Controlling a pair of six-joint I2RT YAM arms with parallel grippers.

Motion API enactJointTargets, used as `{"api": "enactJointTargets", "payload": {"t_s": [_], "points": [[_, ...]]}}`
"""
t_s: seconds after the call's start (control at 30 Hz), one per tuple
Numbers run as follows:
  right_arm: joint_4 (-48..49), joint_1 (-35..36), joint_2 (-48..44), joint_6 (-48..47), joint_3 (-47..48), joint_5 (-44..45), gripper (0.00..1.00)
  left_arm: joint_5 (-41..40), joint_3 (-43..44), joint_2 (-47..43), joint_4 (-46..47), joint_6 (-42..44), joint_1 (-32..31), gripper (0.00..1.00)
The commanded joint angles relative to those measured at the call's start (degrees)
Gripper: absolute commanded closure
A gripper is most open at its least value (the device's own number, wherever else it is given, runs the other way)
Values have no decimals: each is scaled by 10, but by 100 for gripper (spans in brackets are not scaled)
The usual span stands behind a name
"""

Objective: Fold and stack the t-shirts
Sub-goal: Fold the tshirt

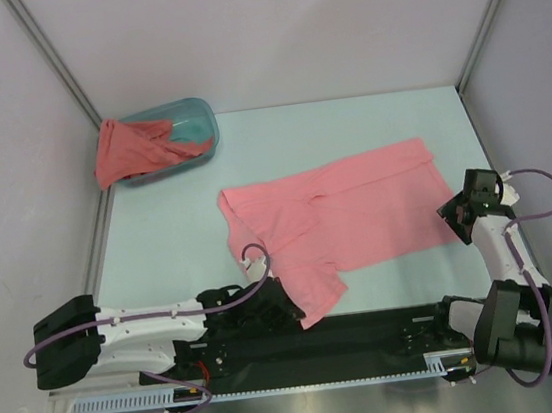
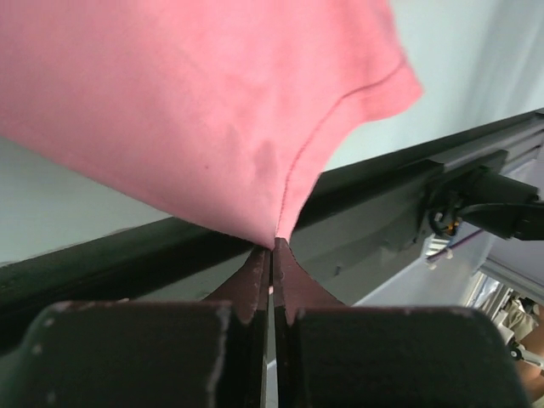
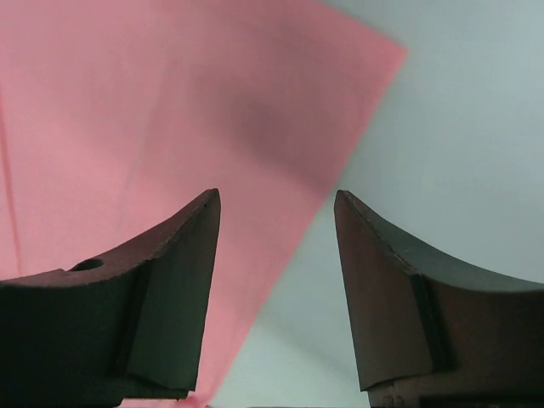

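INSPECTOR: Firstly, where do the garments lie?

ASSISTANT: The salmon-pink t-shirt (image 1: 357,212) is spread flat across the middle and right of the pale surface (image 1: 161,251). One flap of it reaches toward the near edge. The coral-red t-shirt (image 1: 124,155) is bunched in the far left corner. It is draped over the rim of the teal tub (image 1: 196,126), partly inside it and partly hanging out on the wall side.

INSPECTOR: Left arm?

ASSISTANT: It lies low along the near edge. The left pincer (image 2: 272,252) is pressed together on the stitched hem at the tip of that near flap, and the cloth fans out from the fingertips.

INSPECTOR: Right arm?

ASSISTANT: The right pincer (image 3: 276,195) is spread wide with nothing between its fingers. It is at the right-hand corner of the pink shirt, one finger over cloth and the other over bare surface. It does not touch down.

INSPECTOR: Anything in the way?

ASSISTANT: The black base plate (image 1: 372,331) runs along the near edge, just beside the pinched flap. A loop of lilac cable (image 1: 254,255) from the left arm crosses in front of the shirt's left edge in the overhead view. The tub stands well apart from the pink shirt.
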Motion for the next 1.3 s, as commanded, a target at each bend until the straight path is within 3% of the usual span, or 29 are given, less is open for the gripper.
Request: {"api": "enactJointTargets", "payload": {"t_s": [0.0,0.17,0.23,0.27,0.3,0.43,0.6,1.13,1.27], "points": [[-3,-10,15,32,8,107,39,-24,44,-21,-34,47,-1,100],[20,-21,6,45,-13,172,45,-16,72,-8,-48,56,-1,100],[28,-35,10,47,-22,169,52,-15,77,-6,-49,56,-2,100],[38,-49,19,42,-25,166,62,-16,77,-7,-50,55,-1,100],[43,-56,22,39,-30,165,65,-16,78,-9,-51,50,-1,100],[86,-101,52,13,-43,105,66,-24,76,-22,-53,46,-2,100],[126,-107,75,-10,-47,74,63,-31,86,-29,-66,51,-2,100],[128,-101,132,5,-28,92,60,-39,90,-51,-71,53,-1,100],[134,-98,153,8,-28,108,64,-45,93,-57,-72,54,-2,100]]}}
